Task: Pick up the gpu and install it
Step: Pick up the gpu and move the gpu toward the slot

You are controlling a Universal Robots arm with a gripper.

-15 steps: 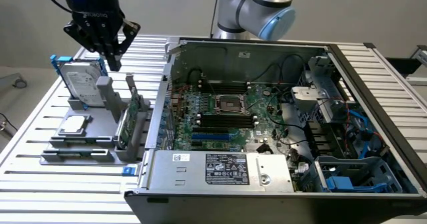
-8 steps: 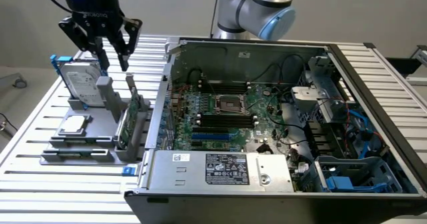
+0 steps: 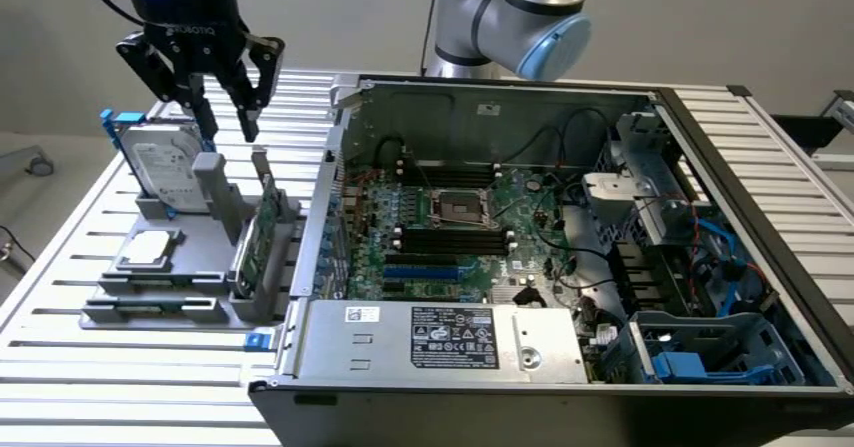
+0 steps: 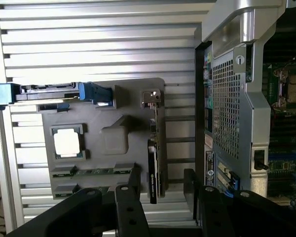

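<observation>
I'm looking at a ribbed silver aluminium table that carries everything. The biggest thing on it is the open black and grey computer case, lying on its side with the green motherboard exposed. Beside it, toward the exterior view's left, sits the flat grey moulded parts tray.

My black two-finger gripper hangs above that tray's far end with its fingers spread wide and nothing between them. From the wrist camera I see one finger on each side of the card below, clear of it.

The silver hard drive in a blue frame stands upright in the tray's far corner. The gpu, a thin green circuit board with a black cooler and silvery end bracket, stands on edge in a slot along the tray's side nearest the case, not yet lifted. The small square silver chip lies flat in its pocket, well apart from the gpu
</observation>
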